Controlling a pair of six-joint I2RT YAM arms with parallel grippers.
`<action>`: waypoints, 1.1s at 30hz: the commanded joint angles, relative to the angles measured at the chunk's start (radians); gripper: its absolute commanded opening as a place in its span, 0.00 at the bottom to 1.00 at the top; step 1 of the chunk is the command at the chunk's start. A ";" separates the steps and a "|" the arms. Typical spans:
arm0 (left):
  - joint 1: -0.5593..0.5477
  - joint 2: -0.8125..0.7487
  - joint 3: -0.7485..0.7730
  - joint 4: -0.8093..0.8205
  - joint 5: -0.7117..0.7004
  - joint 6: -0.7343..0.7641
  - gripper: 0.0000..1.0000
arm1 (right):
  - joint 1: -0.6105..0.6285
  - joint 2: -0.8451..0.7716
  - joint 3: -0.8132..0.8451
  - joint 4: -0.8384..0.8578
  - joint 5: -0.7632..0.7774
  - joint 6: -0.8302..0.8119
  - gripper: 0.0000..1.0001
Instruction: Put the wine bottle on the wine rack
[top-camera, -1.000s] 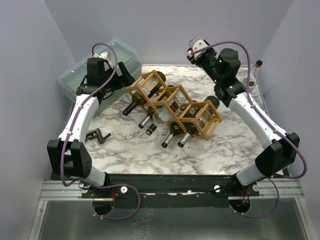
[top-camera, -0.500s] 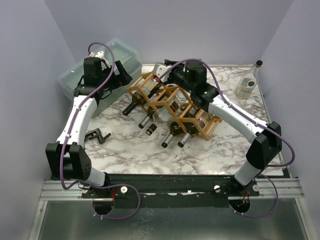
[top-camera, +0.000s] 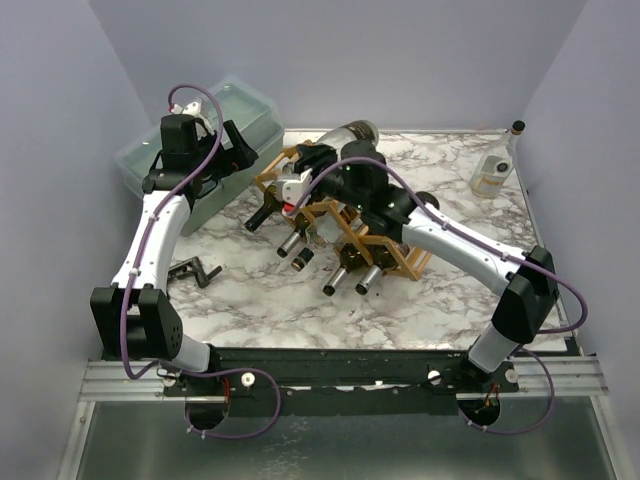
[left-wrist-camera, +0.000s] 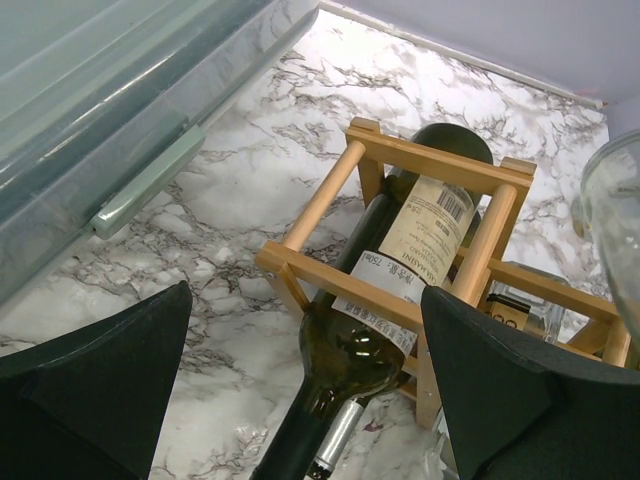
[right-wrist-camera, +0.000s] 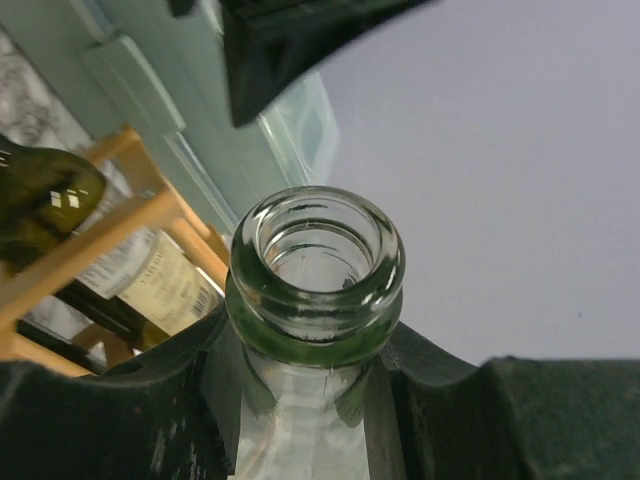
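Observation:
The wooden wine rack (top-camera: 272, 183) lies across the middle of the marble table, with several bottles in its cells and their necks (top-camera: 300, 245) pointing to the front. My right gripper (top-camera: 320, 160) is shut on the neck of a clear glass wine bottle (top-camera: 350, 133) and holds it in the air above the rack's back left end. The right wrist view shows the bottle's open mouth (right-wrist-camera: 318, 265) between my fingers (right-wrist-camera: 310, 375), with the rack (right-wrist-camera: 130, 215) below. My left gripper (left-wrist-camera: 305, 300) is open and empty above the rack's left cell (left-wrist-camera: 440, 170), which holds a dark green bottle (left-wrist-camera: 400, 250).
A translucent lidded bin (top-camera: 150, 160) stands at the back left, under the left arm; it also shows in the left wrist view (left-wrist-camera: 100, 100). A small black clip (top-camera: 195, 270) lies at the left. A small clear flask (top-camera: 490, 172) stands at the back right.
My right arm has swung from the back right to over the rack's back left, carrying the clear bottle. The left gripper has shifted slightly to the left.

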 joint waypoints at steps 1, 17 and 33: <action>0.017 -0.006 0.005 -0.006 0.002 0.001 0.98 | 0.052 -0.065 0.026 0.064 0.029 -0.202 0.00; 0.020 -0.007 0.005 -0.006 0.004 -0.001 0.98 | 0.224 -0.007 -0.005 -0.006 0.226 -0.332 0.00; 0.020 -0.013 0.004 -0.006 0.001 0.002 0.99 | 0.246 0.072 0.002 -0.091 0.194 -0.321 0.00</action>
